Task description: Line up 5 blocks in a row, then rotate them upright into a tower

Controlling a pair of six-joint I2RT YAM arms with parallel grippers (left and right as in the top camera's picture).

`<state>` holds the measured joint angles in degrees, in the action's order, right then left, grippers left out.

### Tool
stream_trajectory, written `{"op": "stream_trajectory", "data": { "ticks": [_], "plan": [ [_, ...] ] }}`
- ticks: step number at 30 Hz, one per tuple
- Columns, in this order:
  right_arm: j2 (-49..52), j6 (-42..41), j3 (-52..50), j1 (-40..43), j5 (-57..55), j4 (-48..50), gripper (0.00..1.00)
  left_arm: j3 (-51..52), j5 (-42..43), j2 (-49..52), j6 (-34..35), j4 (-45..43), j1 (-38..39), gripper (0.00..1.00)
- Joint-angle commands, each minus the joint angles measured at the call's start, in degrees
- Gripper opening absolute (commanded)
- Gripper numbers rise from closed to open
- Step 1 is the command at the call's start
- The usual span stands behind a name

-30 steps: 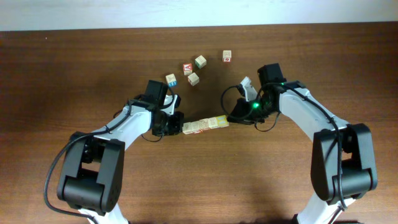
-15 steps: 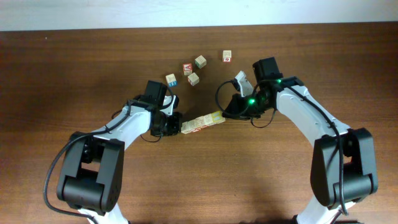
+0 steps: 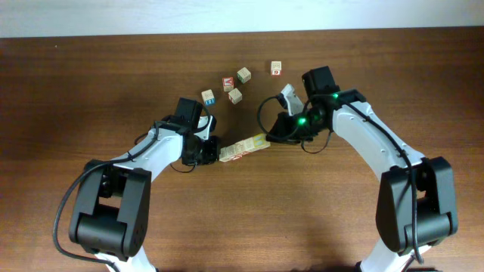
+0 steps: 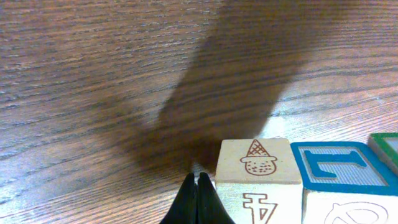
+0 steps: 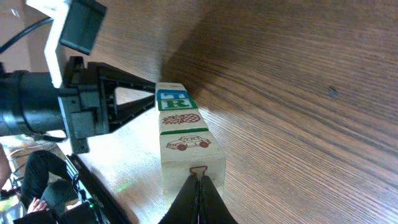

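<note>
Hands: the left hand [image 3: 217, 153] is fully closed, its fingers pressed together into one point, and it grips nothing. In the left wrist view its tip [image 4: 198, 193] sits at the lower left corner of the end block, the one printed with an ice-cream cone [image 4: 256, 162]. Whether it actually touches that block cannot be told. The right hand [image 3: 270, 136] is likewise closed tight and empty. In the right wrist view its tip [image 5: 200, 190] meets the nearest block of the line.

The row of blocks [image 3: 243, 149] is tilted, its right end raised off the desk [image 3: 113, 83], directly between the two hands, with the blocks face to face in a straight line. Seen from overhead, its long axis is tilted. It runs from lower left, at the left hand, to upper right, at the right hand, where the yellow-green block ends it. A cluster of loose cubes [image 3: 235, 96] lies apart, above the row.
</note>
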<state>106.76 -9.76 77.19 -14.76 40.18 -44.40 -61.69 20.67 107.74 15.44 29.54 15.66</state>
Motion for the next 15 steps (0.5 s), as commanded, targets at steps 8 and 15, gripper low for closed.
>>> {"op": "stream_trajectory", "data": {
  "ticks": [8,15],
  "plan": [
    [-0.02,-0.44,0.94,-4.76,3.58,0.24,0.04,-0.24,9.09,0.17,-0.5,-1.01,1.81,0.0],
    [-0.02,-0.83,1.16,-5.33,3.56,0.26,0.04,-0.24,9.11,0.17,-0.5,-1.01,1.81,0.0]
  ]
}}
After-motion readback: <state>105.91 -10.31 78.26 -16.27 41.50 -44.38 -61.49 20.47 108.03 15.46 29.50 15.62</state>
